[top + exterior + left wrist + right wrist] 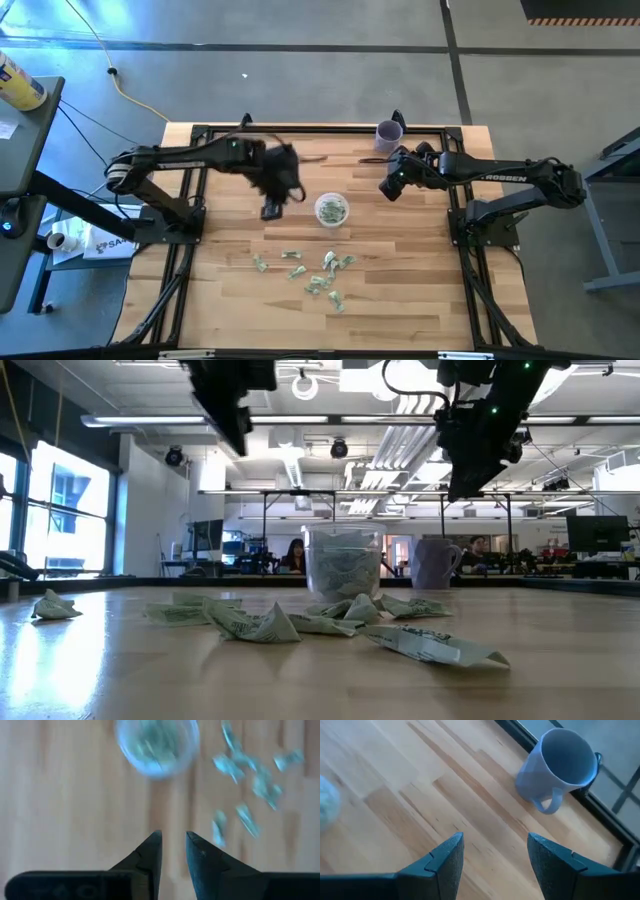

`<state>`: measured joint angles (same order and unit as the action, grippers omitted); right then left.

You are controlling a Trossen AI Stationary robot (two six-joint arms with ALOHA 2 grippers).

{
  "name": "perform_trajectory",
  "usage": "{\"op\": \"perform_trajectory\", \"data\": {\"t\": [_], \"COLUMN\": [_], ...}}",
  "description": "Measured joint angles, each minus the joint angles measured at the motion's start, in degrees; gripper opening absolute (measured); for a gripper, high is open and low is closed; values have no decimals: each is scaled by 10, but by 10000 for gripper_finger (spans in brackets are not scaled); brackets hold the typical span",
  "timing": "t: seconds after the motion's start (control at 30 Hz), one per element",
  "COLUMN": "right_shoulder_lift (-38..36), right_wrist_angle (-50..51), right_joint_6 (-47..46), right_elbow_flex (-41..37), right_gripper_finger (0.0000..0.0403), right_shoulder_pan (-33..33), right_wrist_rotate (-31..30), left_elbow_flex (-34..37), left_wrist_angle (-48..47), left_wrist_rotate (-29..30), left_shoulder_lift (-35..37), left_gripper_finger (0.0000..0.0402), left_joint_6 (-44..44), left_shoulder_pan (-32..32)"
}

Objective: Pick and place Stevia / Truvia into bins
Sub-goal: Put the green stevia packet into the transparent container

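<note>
Several crinkled pale green and white packets (318, 272) lie scattered on the table's near middle, seen close in the low view (260, 622). The clear cup (331, 209) stands upright just beyond them with packets inside (343, 565). My left gripper (272, 209) hovers above the table to the cup's left, its fingers (173, 847) a narrow gap apart with nothing between them; the cup (156, 745) and packets (250, 775) show ahead of it. My right gripper (388, 187) hangs open over bare wood (495, 845) to the cup's right, toward the far side.
A purple mug (388, 133) stands at the table's far edge (560, 765), close to my right arm. A black frame (320, 128) borders the table. People sit at desks in the room behind (296, 552).
</note>
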<state>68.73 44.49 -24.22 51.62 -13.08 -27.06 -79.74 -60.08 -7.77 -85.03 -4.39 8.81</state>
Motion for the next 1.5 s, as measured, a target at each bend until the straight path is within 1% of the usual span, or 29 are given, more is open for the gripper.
{"op": "perform_trajectory", "data": {"t": [0.07,0.13,0.33,0.47,0.57,0.67,0.77,0.83,0.9,1.03,1.1,1.17,1.23,1.27,1.37,1.4,1.5], "right_shoulder_lift": [0,0,0,0,0,0,0,0,0,0,0,0,0,2,11,16,35], "right_wrist_angle": [-19,-42,-118,-121,-113,-104,-100,-97,-93,-70,-58,-47,-40,-36,-31,-32,-34], "right_joint_6": [-8,-13,-25,-55,-75,-86,-87,-88,-91,-118,-130,-137,-143,-143,-119,-105,-67], "right_elbow_flex": [0,0,0,0,0,0,0,0,0,0,0,0,0,0,0,0,0], "right_gripper_finger": [209,209,209,209,209,209,209,209,209,209,209,209,209,209,209,209,210], "right_shoulder_pan": [0,2,37,72,93,112,131,144,158,185,195,202,206,207,210,210,210], "right_wrist_rotate": [10,33,115,103,90,90,91,92,92,80,67,57,56,55,58,59,71], "left_elbow_flex": [19,46,126,162,177,196,222,239,254,271,278,283,290,292,300,306,322], "left_wrist_angle": [-17,-21,10,21,23,31,48,68,99,148,150,155,165,168,221,224,250], "left_wrist_rotate": [-3,4,110,185,230,247,265,283,295,304,290,253,223,220,220,220,222], "left_shoulder_lift": [14,31,86,115,119,115,95,80,64,29,14,-2,-15,-19,-27,-26,-27], "left_gripper_finger": [113,106,85,73,65,61,67,83,108,166,191,208,217,219,212,207,193], "left_joint_6": [37,70,230,357,456,542,586,585,574,506,494,493,469,440,310,270,185], "left_shoulder_pan": [-27,-65,-214,-313,-375,-418,-440,-450,-450,-432,-419,-399,-386,-385,-389,-389,-376]}}
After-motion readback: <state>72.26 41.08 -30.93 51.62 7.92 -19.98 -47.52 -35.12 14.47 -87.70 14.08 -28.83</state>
